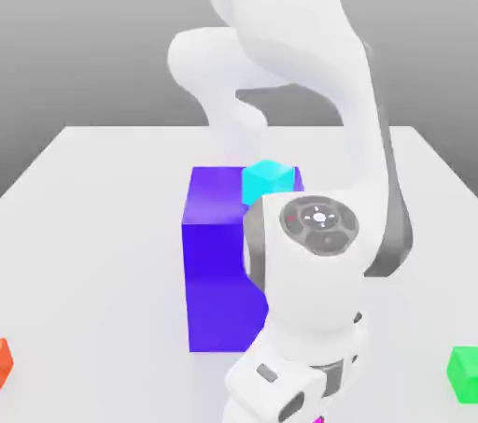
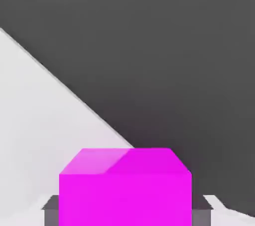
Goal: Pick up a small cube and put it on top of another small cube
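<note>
Four small cubes show, one of each colour, plus one large block. In the exterior view a small cyan cube (image 1: 270, 182) sits on top of the tall blue-violet block (image 1: 217, 258) at the middle of the white table (image 1: 93, 225), a small green cube (image 1: 463, 373) lies near the exterior view's right edge, and a small orange-red cube (image 1: 4, 361) lies at the exterior view's left edge, well apart from the others. The white robot arm (image 1: 313, 253) bends low in front of the block. In the hand view a small magenta cube (image 2: 125, 186) sits between the grey fingers (image 2: 51, 211) of the gripper (image 2: 127, 212), which appear pressed against its two sides.
</note>
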Controlling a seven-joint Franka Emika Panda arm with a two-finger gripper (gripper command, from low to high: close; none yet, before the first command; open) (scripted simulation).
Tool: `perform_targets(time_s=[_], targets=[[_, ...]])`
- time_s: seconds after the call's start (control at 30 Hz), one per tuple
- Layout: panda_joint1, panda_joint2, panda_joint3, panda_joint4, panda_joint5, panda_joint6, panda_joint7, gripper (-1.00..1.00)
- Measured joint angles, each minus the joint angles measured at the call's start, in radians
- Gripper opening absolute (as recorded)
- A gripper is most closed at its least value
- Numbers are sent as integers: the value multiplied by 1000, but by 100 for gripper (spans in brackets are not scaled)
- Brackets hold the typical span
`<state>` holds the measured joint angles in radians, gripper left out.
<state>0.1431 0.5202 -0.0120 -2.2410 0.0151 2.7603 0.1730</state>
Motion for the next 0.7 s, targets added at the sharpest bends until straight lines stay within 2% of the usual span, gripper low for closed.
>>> perform_targets(time_s=[0.07, 0.2, 0.47, 0.57, 0.6, 0.7], targets=[[0, 2, 0, 0, 1, 2, -1, -100], [3, -119, -2, -26, -2, -93, 1, -100], [239, -229, 139, -32, -68, -202, 149, -100], [311, -156, 152, -17, -111, -145, 204, -100], [321, -125, 147, -14, -122, -117, 213, 100], [321, -125, 147, -14, -122, -117, 213, 100]])
